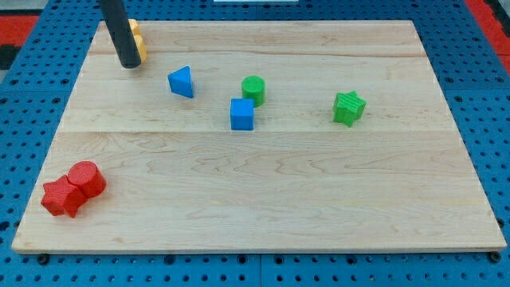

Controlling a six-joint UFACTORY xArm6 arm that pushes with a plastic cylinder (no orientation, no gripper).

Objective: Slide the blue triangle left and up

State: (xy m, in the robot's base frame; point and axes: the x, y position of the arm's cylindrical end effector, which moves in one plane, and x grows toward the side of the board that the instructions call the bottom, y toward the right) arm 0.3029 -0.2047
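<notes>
The blue triangle (182,82) lies on the wooden board (263,191) in the upper left part of the view. My tip (129,64) stands to the triangle's left and a little above it, apart from it. The rod partly hides a yellow block (138,41) at the board's top left; its shape cannot be made out.
A blue cube (242,114) and a green cylinder (253,89) sit right of the triangle. A green star (349,108) is further right. A red cylinder (86,178) and a red star-like block (61,197) touch at the bottom left corner.
</notes>
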